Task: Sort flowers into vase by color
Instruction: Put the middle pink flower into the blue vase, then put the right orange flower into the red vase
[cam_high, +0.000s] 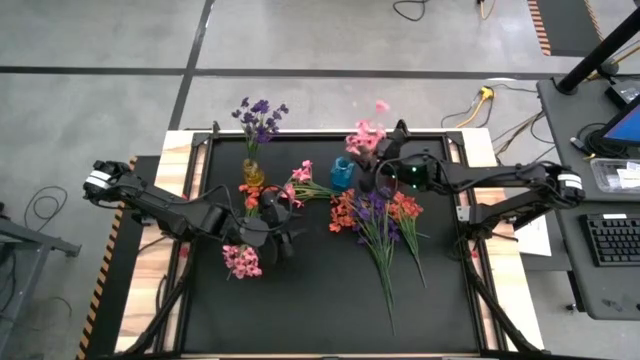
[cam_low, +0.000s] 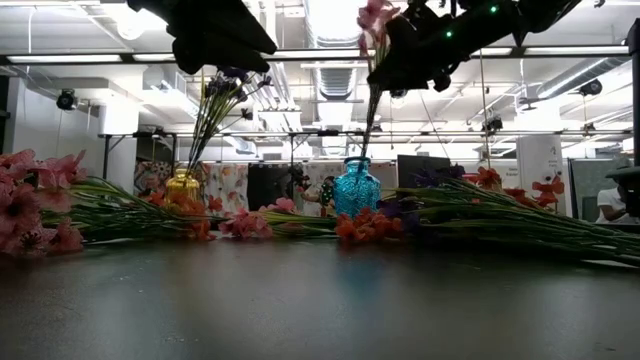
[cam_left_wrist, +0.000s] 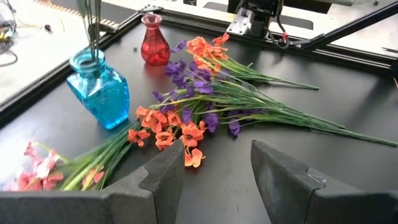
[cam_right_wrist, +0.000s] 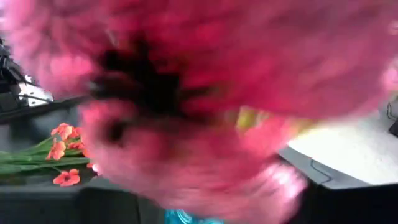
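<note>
A pink sprig (cam_high: 365, 134) stands with its stem (cam_low: 371, 115) in the blue vase (cam_low: 356, 187). My right gripper (cam_high: 381, 160) is raised beside its blossoms with its fingers apart; the blossoms (cam_right_wrist: 199, 93) fill the right wrist view. Purple sprigs (cam_high: 258, 118) stand in the yellow vase (cam_high: 253, 176). My left gripper (cam_left_wrist: 214, 180) hovers open over the mat left of centre, with nothing between its fingers. Coral and purple sprigs (cam_high: 375, 215) lie in a pile on the mat. Another pink sprig (cam_high: 241, 260) lies by the left gripper. My right gripper stands at the pink sprig's blossom head, above the blue vase. Whether its fingers touch the sprig I cannot tell, because the blossoms hide them in the wrist view.
A red vase (cam_left_wrist: 154, 41) stands beyond the blue one, toward the right arm. Pink and coral sprigs (cam_high: 290, 190) lie between the yellow and blue vases. The black mat (cam_high: 320, 310) has bare room along its near half. A desk with a keyboard (cam_high: 612, 240) stands to the right.
</note>
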